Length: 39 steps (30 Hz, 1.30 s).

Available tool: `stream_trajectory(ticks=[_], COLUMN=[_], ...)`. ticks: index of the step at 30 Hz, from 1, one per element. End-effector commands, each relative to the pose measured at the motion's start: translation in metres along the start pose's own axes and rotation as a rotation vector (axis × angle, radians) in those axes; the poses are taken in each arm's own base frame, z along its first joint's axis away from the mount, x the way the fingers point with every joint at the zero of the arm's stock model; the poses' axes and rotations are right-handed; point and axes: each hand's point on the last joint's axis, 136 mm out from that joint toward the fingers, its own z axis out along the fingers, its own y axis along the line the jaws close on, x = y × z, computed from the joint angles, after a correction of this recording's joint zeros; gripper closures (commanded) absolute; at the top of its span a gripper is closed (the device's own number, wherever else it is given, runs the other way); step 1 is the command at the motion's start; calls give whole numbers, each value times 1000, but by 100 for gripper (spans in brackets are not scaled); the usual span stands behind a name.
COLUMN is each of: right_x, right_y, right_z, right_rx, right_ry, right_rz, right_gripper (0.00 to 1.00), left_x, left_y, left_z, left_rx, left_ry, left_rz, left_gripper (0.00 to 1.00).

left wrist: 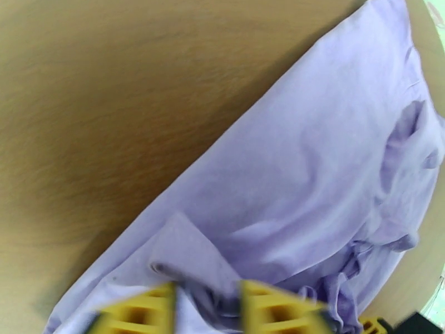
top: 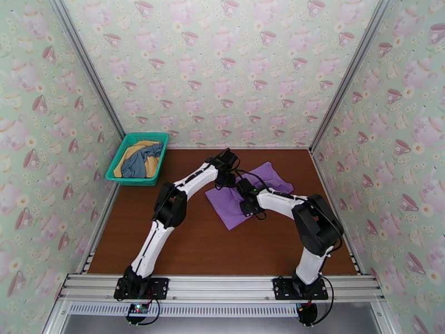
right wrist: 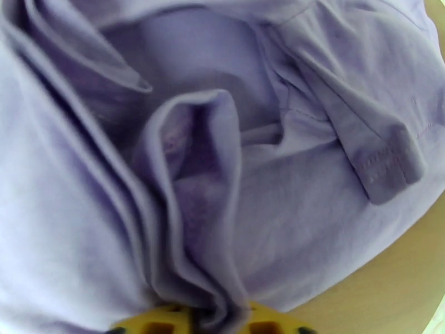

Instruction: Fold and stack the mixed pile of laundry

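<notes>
Far-left corner of table (top: 167, 240): teal basket (top: 137, 181), touching the left wall. The mustard-yellow garment (top: 139, 146) and grey-blue garment (top: 143, 161) are bunched inside it, grey-blue lying on top of the yellow. Neither is folded.

Left arm reaches from its base at the near edge diagonally to mid-table. Left gripper (top: 225, 178) is down on the far-left edge of the lilac shirt (top: 228, 210).
Left wrist cam: left gripper (left wrist: 208, 307) has its yellow fingers (left wrist: 139, 313) either side of a raised fold of shirt (left wrist: 311, 179), cloth packed between them, so it is clamped on the fabric. The rest of the shirt spreads flat, then wrinkled, away from the fingers. Bare wood (left wrist: 111, 107) to the left. Frame is motion-blurred.

The shirt lies around table centre, a bit to the right and in the far half, roughly a tilted rectangle with one corner pointing at the near edge. It is well apart from the basket.

Right arm: elbow up near the right edge, forearm running back left over the shirt. Right gripper (top: 243, 188) is just beside the left one, on the cloth.
Right wrist cam: right gripper (right wrist: 214, 325) is pinched on a tall ridge of shirt (right wrist: 289, 218), with folds bunched up toward the lens. A hemmed sleeve or placket edge sits upper right. A strip of table (right wrist: 389, 296) shows lower right.
</notes>
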Motion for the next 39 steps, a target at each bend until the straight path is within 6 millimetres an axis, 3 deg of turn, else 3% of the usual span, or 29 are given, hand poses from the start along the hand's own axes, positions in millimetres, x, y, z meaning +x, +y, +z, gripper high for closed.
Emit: stream_trajectory(ticks=[1,4,7,9,10,12,14,15,17,18,24,29,34,36,39], right_x=[-23,-32,-35,-33,-33,-31,-30,-30,-29,-29,-28,-5,10,8,-12], right_y=[-18,-44,-56,-49,-43,-22,3,17,40,51,80,89,133,160,194], right_z=[-25,-54,-81,-91,-93,-91,-82,-77,-65,-59,-24,-6,-17,-27,-43], right_rx=[58,101,107,50,6,-107,-229,-293,-382,-414,-444,-407,-479,-542,-625], right_ry=[-100,-139,-174,-180,-177,-163,-138,-120,-81,-71,-8,50,54,39,0], right_rz=[79,133,142,134,128,106,87,82,82,80,99,143,208,236,253], right_gripper=[56,47,44,44,45,51,67,78,98,100,100,100,100,100,100], left_x=[-32,-53,-58,-49,-40,-18,7,20,40,47,63,58,45,34,12], left_y=[-33,-51,-56,-45,-35,-12,5,14,24,28,66,79,83,84,81], left_z=[-30,-74,-116,-129,-129,-116,-94,-81,-58,-49,-7,23,49,54,56], left_rx=[108,153,162,134,103,42,9,-7,-10,-14,-84,-63,-43,-41,-24], left_ry=[-132,-258,-366,-381,-360,-288,-206,-170,-120,-104,-69,-46,-15,-18,-43], left_rz=[61,111,145,142,130,91,60,42,12,-5,-103,-127,-85,-60,-24], left_gripper=[37,26,13,17,28,61,96,100,100,100,100,100,100,100,100])
